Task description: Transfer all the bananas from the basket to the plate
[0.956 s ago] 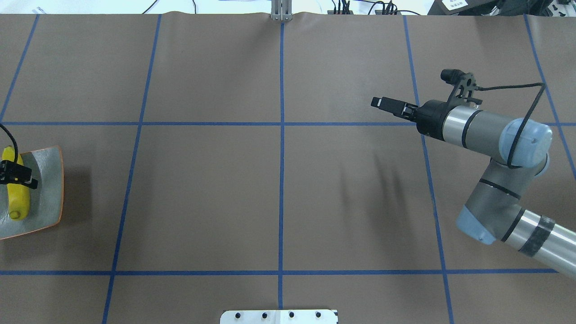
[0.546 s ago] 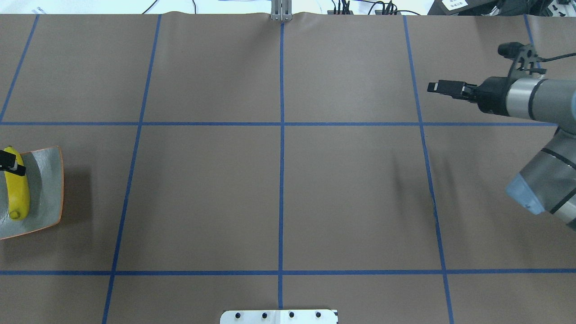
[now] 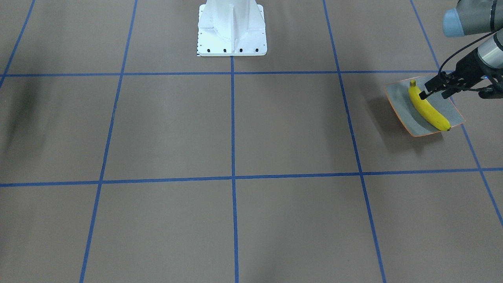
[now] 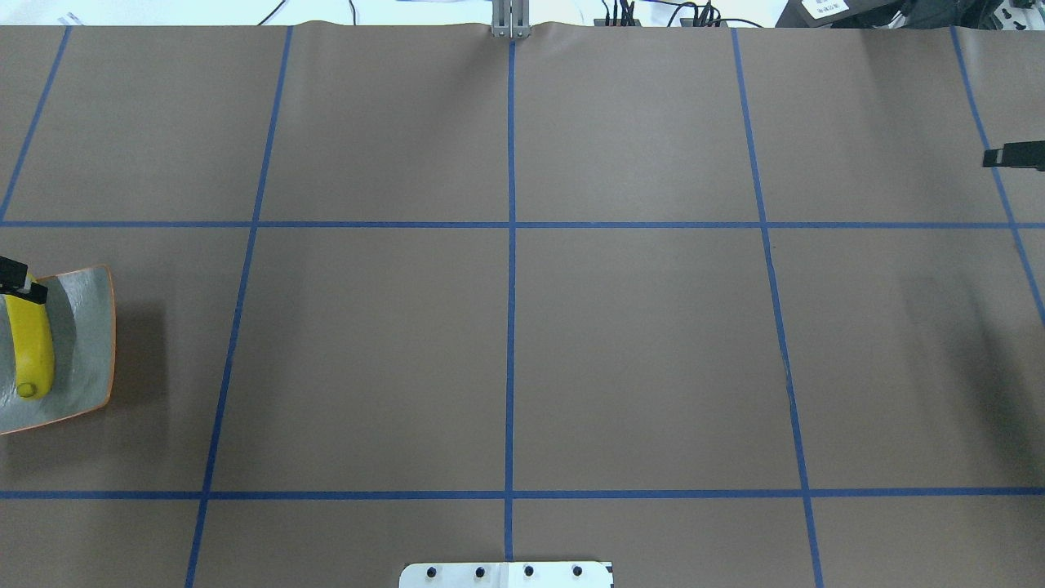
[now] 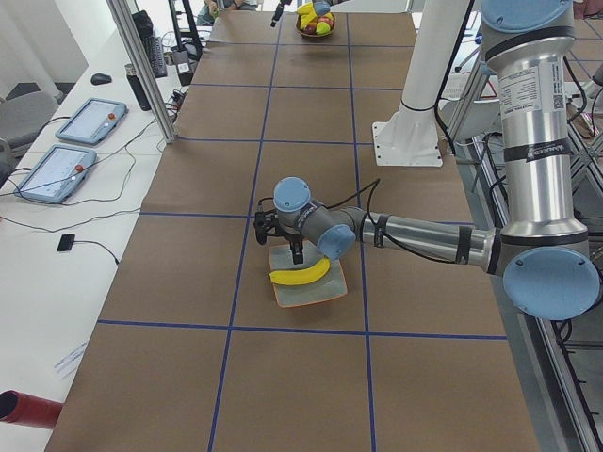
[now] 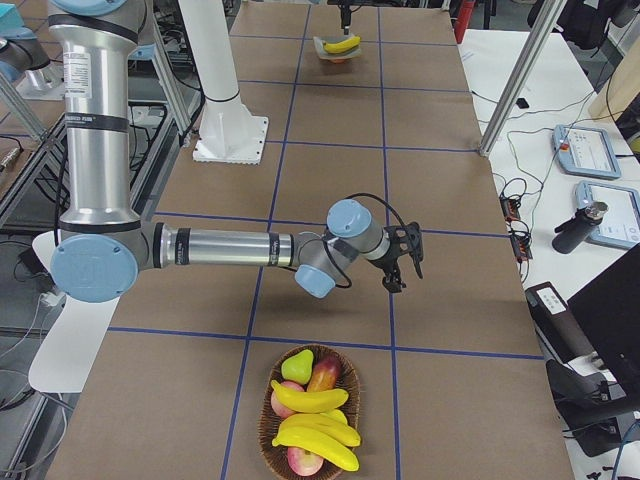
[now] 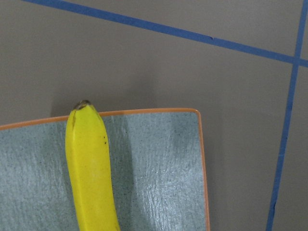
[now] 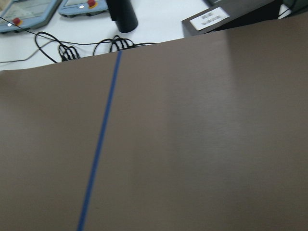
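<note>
One banana (image 3: 428,112) (image 4: 33,343) (image 7: 91,168) lies alone on the grey-green, orange-rimmed plate (image 3: 397,98) (image 4: 86,327) (image 7: 159,163) at the table's left end. My left gripper (image 3: 434,94) (image 5: 283,247) hovers just above the banana's stem end, open and empty. At the right end, the basket (image 6: 268,420) holds more bananas (image 6: 312,401) among apples and a pear. My right gripper (image 6: 402,277) (image 4: 992,157) hangs above the table a short way from the basket, fingers apart, holding nothing.
The white robot base (image 3: 232,27) (image 4: 506,574) stands at the table's near middle edge. Beyond the far edge, a side table carries tablets (image 5: 89,118), cables and a dark bottle (image 8: 122,14). Blue tape lines cross the brown cover.
The right arm has swung right, almost out of the overhead view. The left gripper has slid from the banana's middle to its far end. The banana stays on the plate.
</note>
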{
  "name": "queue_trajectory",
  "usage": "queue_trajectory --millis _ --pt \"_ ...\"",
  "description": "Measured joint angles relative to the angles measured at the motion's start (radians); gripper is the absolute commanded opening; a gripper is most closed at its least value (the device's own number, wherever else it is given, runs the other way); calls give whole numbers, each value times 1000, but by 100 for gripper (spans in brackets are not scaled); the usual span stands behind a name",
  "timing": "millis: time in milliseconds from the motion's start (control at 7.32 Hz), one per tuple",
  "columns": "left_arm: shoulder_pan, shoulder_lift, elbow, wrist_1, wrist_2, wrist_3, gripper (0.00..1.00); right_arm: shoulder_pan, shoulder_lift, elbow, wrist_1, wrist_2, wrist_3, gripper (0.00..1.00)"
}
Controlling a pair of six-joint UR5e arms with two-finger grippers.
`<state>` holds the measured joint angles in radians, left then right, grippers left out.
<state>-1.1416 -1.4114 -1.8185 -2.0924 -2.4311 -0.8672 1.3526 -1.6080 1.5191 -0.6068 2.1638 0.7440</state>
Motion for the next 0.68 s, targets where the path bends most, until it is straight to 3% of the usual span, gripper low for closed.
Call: queue_trajectory --millis 273,683 --pt "0 -16 10 0 5 -1 99 167 -19 -109 -32 130 -176 99" --pt "0 -33 29 -1 11 -1 99 345 -66 -224 -91 203 -383 98"
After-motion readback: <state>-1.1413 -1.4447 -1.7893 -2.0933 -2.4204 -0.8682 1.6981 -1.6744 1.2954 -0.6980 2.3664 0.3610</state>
